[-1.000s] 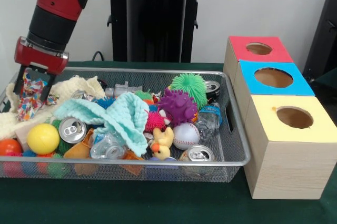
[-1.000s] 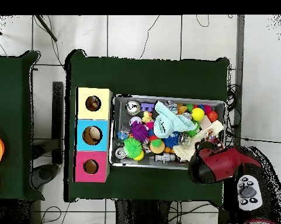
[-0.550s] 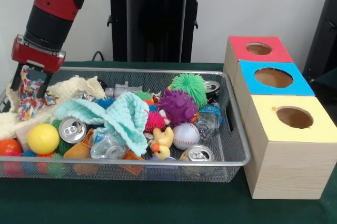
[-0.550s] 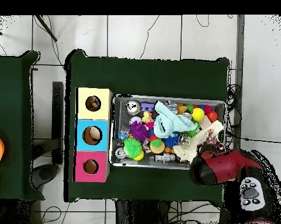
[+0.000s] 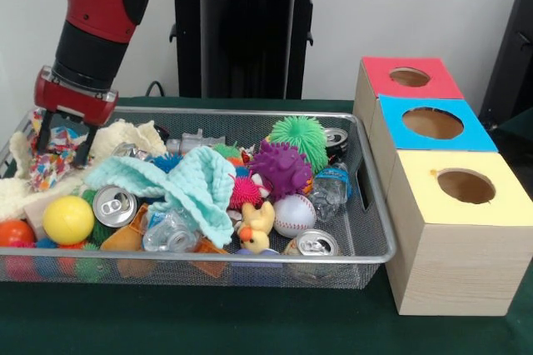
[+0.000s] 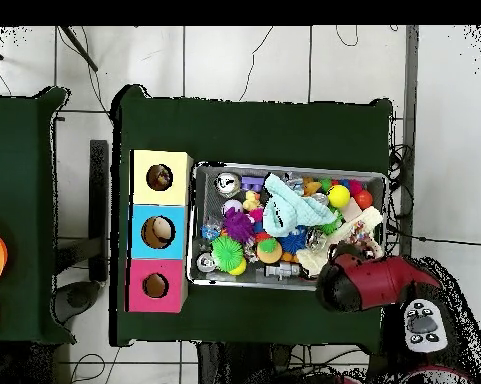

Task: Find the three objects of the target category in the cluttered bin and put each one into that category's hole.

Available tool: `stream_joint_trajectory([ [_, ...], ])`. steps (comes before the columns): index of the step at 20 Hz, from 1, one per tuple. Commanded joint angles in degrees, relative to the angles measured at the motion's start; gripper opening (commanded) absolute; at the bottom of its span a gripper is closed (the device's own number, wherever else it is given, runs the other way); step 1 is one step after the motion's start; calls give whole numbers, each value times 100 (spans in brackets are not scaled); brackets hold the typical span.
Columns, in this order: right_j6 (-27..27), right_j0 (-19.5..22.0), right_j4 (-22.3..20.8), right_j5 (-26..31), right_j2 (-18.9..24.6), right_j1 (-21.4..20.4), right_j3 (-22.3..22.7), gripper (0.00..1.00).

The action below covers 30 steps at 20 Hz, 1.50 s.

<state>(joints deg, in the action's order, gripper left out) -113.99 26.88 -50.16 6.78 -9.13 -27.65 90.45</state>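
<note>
Claw [image 5: 62, 140] open around multicoloured patterned cloth [image 5: 48, 157] in the wire bin [image 5: 366, 230] at its far corner near cream cloth [image 5: 125, 137]. Bin clutter: mint cloth [image 5: 187, 184], yellow ball [image 5: 68, 219], baseball [image 5: 294, 215], soda cans [image 5: 114, 205], purple spiky ball [image 5: 281, 168]. Dark green surface [image 5: 250, 322] also carries red, blue and yellow hole boxes [image 5: 450, 230] beside the bin; white wall, tiled floor [image 6: 284, 70] with cables.

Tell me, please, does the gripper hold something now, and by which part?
No: the gripper is open around the multicoloured patterned cloth, not gripping it; the cloth lies in the bin.
</note>
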Motion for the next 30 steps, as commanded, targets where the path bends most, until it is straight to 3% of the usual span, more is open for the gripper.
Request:
stream_joint_trajectory([
  [1, -1055, -138, 550, -572, 249, 165, 13, 100],
  [5, -932, -70, 675, -583, 372, 211, -29, 100],
  [6, -860, -17, 750, -572, 422, 203, 0, 0],
  [10, -732, 92, 683, -729, 550, 179, 47, 0],
  [23, -414, 340, 673, -467, 888, 30, 126, 0],
  [24, -428, 370, 654, -530, 917, 20, 146, 100],
  [27, -374, 260, 524, -632, 793, 33, 101, 100],
  [30, -254, 361, 662, -166, 905, -16, 180, 100],
])
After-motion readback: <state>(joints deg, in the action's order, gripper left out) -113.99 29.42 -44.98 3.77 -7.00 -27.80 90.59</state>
